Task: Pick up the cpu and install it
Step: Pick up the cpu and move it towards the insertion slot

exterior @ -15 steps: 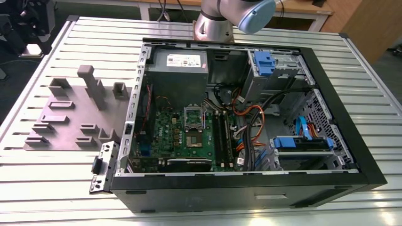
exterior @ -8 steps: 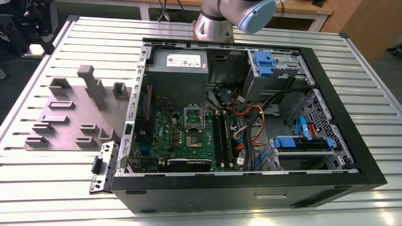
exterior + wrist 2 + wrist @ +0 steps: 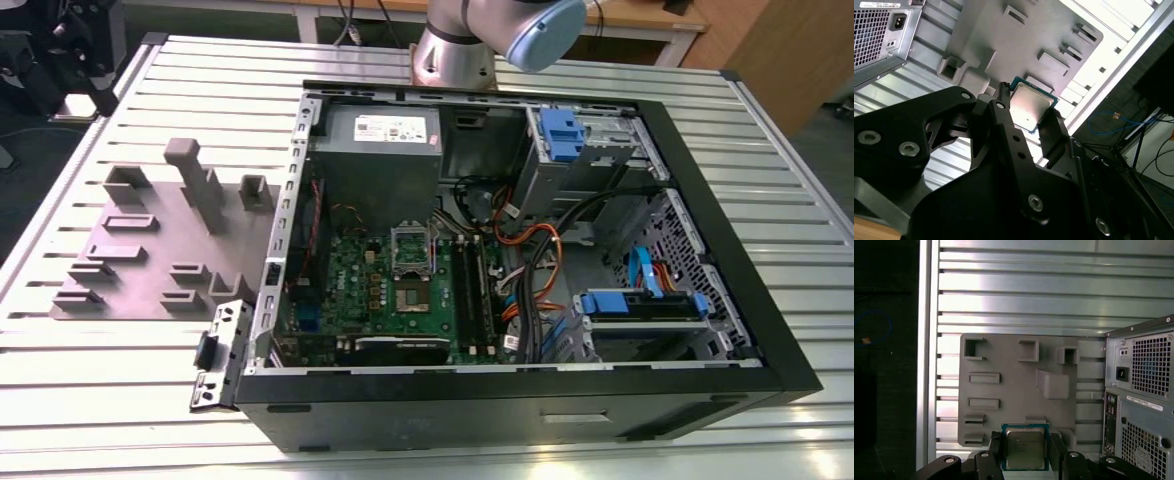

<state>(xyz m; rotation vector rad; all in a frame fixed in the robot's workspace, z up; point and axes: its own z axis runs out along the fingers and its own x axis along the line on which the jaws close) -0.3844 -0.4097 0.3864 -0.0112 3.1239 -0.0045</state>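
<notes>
Nearest the wrist cameras, a black two-fingered gripper [image 3: 1026,455] is clamping a small flat square cpu [image 3: 1025,447] with a silver-grey metal top and a thin greenish rim. Its fingers [image 3: 995,450] are pressing on two opposite edges. This is probably to keep the metal top and the underside untouched. In the second wrist view the same cpu [image 3: 1031,107] is sitting between the black fingers [image 3: 1004,112], held clear of everything behind it.

Beyond the chip, a grey moulded plastic tray [image 3: 1014,385] with raised blocks and shallow pockets is lying flat on a ribbed aluminium table [image 3: 1019,295]. The grey perforated rear panel of a computer case [image 3: 1141,390] is standing just beside the tray.

In the exterior view, the tray [image 3: 147,260] is lying at the middle left of the frame. The black open-sided computer case [image 3: 534,410] is filling the centre and right. Inside it, a green motherboard [image 3: 400,320] is lying face up, with a rectangular silver metal socket frame [image 3: 410,245] near the middle of the picture. Dark upright memory sticks [image 3: 467,290] are standing just to the exterior view's right of the socket. Looping orange cables [image 3: 527,245] are hanging near them, and a grey metal power supply box [image 3: 380,150] is sitting above in the picture. Together these are crowding the approach to the socket. At the upper middle, the grey base of the robot arm [image 3: 461,55] is standing on the table behind the case.
</notes>
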